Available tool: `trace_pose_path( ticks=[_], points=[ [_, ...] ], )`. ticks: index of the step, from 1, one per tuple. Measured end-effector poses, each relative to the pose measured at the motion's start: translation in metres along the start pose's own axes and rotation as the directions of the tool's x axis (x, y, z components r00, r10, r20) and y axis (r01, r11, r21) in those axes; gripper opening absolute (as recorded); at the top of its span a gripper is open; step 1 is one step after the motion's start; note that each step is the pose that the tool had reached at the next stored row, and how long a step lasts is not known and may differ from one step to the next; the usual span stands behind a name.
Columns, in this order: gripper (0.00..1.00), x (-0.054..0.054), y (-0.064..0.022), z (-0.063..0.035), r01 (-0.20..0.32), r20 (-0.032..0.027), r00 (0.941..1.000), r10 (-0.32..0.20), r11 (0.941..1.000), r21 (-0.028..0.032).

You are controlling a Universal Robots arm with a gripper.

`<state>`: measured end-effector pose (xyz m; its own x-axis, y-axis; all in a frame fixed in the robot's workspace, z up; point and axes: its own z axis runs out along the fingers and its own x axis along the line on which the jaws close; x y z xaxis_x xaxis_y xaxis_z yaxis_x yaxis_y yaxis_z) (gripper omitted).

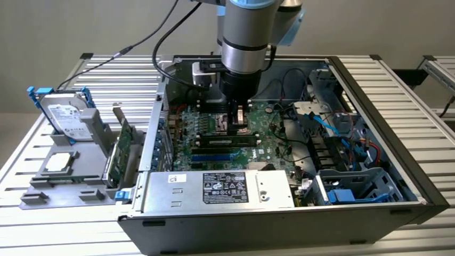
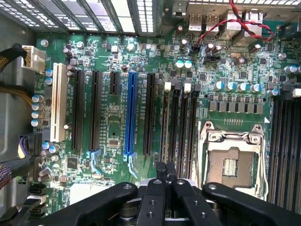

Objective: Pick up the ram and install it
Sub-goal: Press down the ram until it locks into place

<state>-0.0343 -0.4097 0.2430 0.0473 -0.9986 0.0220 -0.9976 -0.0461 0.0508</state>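
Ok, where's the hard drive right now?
The hard drive stands in the grey rack at the exterior view's left, outside the computer case, beside the green expansion card.

The case (image 1: pixel 419 197) lies open on the surface (image 1: pixel 64 234), the motherboard (image 1: pixel 213 136) inside. At the exterior view's left, a drive (image 1: pixel 67 114) and card (image 1: pixel 122 149) stand in a holder (image 1: pixel 61 186).

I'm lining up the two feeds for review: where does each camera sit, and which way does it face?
Exterior view: off the arm, above one side of the open black computer case, looking down into it; the grey robot arm and shut gripper show.
Wrist view: on the wrist, looking straight down at the green motherboard; the black gripper fingers show.
Shared: motherboard, gripper.
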Motion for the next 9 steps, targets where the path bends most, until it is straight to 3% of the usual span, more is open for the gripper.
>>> trace_pose_path(
  ticks=[9],
  points=[
    [0.11,-0.0017,0.0043,0.0063,-0.001,0.0002,1.0,0.001,1.0,0.0001]
  ],
)
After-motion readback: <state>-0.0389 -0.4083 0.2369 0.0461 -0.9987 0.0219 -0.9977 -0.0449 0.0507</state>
